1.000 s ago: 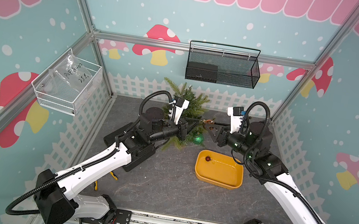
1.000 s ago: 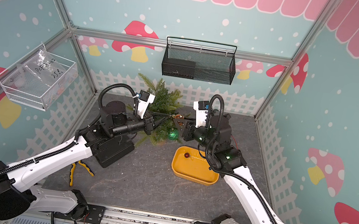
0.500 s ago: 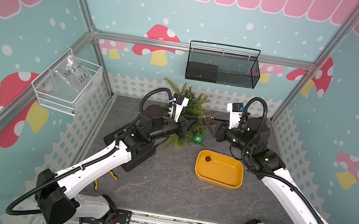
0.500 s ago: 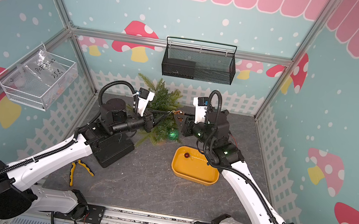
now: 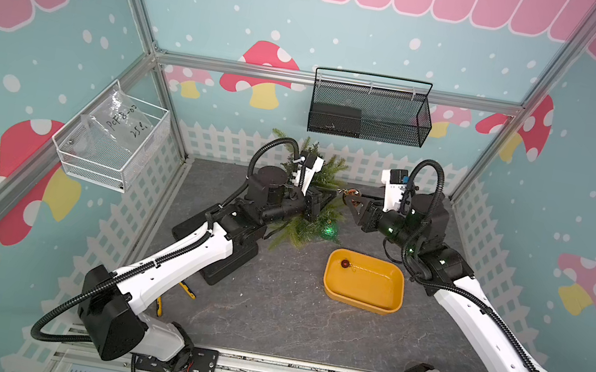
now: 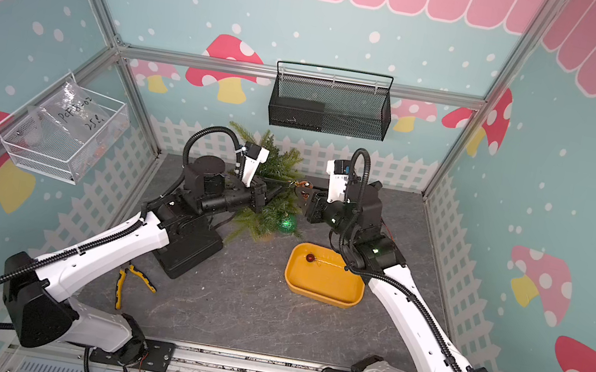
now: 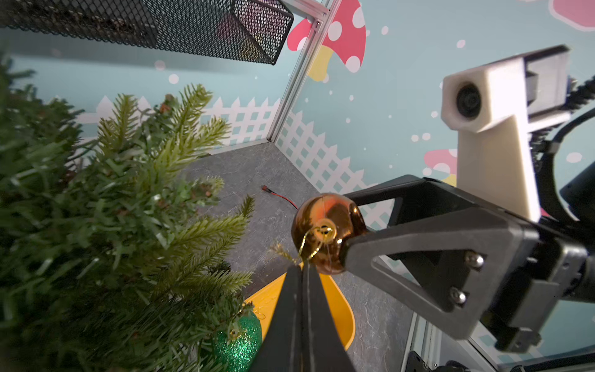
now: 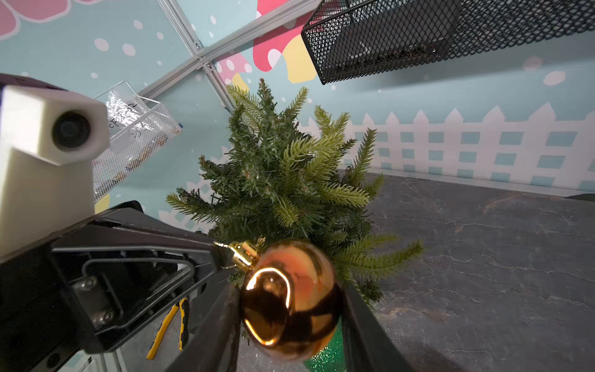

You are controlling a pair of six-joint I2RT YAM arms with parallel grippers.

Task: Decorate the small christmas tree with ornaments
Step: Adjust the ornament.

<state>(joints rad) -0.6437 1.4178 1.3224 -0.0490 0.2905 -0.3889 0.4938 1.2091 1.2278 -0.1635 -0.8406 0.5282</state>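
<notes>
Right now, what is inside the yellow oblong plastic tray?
A small shiny red ball with a thin gold string lies in the yellow oblong tray's corner nearest the small green fir tree. Nothing else shows; in a top view the right arm hides one far corner.

Left arm [image 5: 177, 261]: is slanting forward and inward from its base, with the forearm held high above the table.
Left wrist [image 5: 274, 195]: is pointing its hand sideways, facing the right arm.
Left gripper [image 7: 302, 267]: is holding its jaws pressed flat together, pinching the gold thread [image 7: 302, 248] at the very tips.
Right arm [image 5: 478, 319]: is slanting forward and inward, mirroring the left arm.
Right wrist [image 5: 396, 224]: is pointing its hand toward the left arm.
Right gripper [image 8: 291, 306]: is clamping the orange-gold ball [image 8: 289, 290] between both fingers, with the jaws standing partly apart around it.
Tips: are sitting almost nose to nose in both top views.
</notes>
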